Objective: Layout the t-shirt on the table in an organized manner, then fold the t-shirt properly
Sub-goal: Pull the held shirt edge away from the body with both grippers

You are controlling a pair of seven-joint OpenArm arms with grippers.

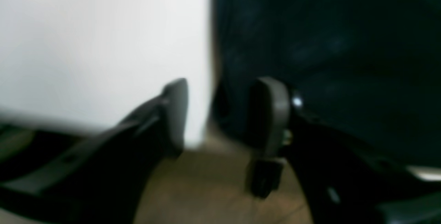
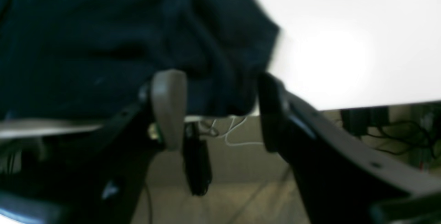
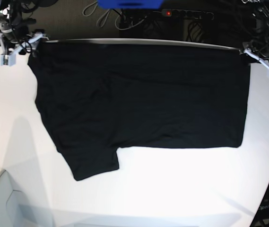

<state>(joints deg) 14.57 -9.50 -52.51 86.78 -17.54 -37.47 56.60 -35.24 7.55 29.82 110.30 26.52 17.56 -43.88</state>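
At the far left corner of the base view, the right gripper (image 3: pixel 17 49), a dark metal pincer with pale grey pads, hangs at the top-left corner of the plain black, soft-fabric short-sleeved t-shirt (image 3: pixel 139 99). In its own wrist view the right gripper (image 2: pixel 220 110) has its jaws apart, with a clear gap between the two pads; the shirt's corner (image 2: pixel 137 41) lies just beyond that gap at the table's edge, and no cloth is pinched between the pads.

The t-shirt lies spread flat across the large smooth white tabletop (image 3: pixel 181 189), its long top edge running along the table's far edge. One sleeve juts out at the lower left, and the body stretches in a broad rectangle toward the right. A few soft wrinkles cross the middle.

At the far right corner, the left gripper (image 3: pixel 262 59) sits beside the shirt's top-right corner. In the left wrist view the left gripper (image 1: pixel 220 113) also has its jaws parted, straddling the shirt's straight edge (image 1: pixel 310 44): one pad is over white table (image 1: pixel 86 44), the other over black cloth. Nothing is clamped.
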